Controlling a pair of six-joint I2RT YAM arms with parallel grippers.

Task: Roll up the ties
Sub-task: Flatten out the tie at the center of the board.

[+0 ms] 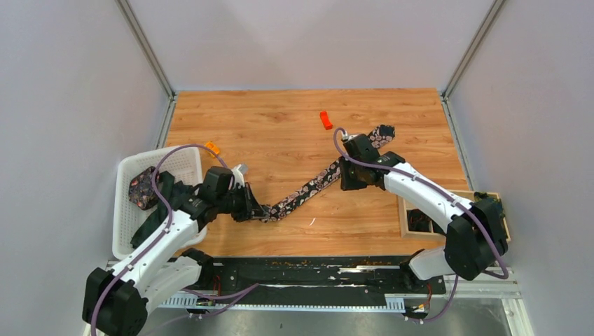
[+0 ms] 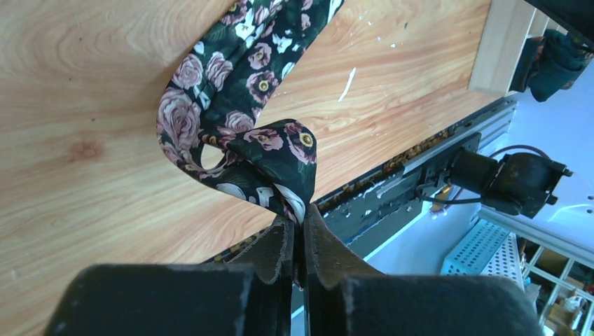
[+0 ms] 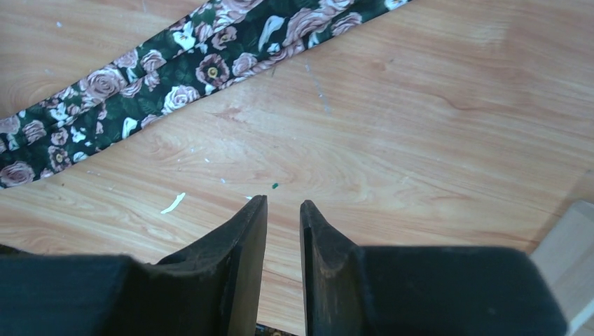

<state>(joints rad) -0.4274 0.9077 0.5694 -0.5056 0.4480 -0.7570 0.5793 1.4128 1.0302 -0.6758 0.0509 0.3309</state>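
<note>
From above I see the floral tie point(image 1: 308, 187) stretched diagonally over the table point(image 1: 280, 126). Its near-left end is at my left pincer point(image 2: 302, 225) and its far-right end pokes out beyond the right wrist. The left wrist camera shows that pincer clamped on the tie's end, jaws pressed together with only fabric between them. The cloth curls back on itself in one loose loop just past the fingertips, and I cannot make out how much of it sits inside the jaws. My right pincer point(image 3: 284, 206) is hidden under its own wrist from above. Its own camera shows the jaws a narrow gap apart, nothing between them, over bare wood, with the tie running past beyond the fingertips and apart from them. Those tips do not touch the table. At the left a white basket point(image 1: 126, 175) holds a rolled tie point(image 1: 142, 190) and a dark tie point(image 1: 147, 227) partly covered by the left arm. An orange block point(image 1: 326, 120) lies far out on the table, apart from the floral tie. An orange bit point(image 1: 212, 148) by the basket's far corner is too small to identify. A wooden box point(image 1: 405, 227) at the near right is largely hidden by the right arm, and its contents are dark and unclear.
</note>
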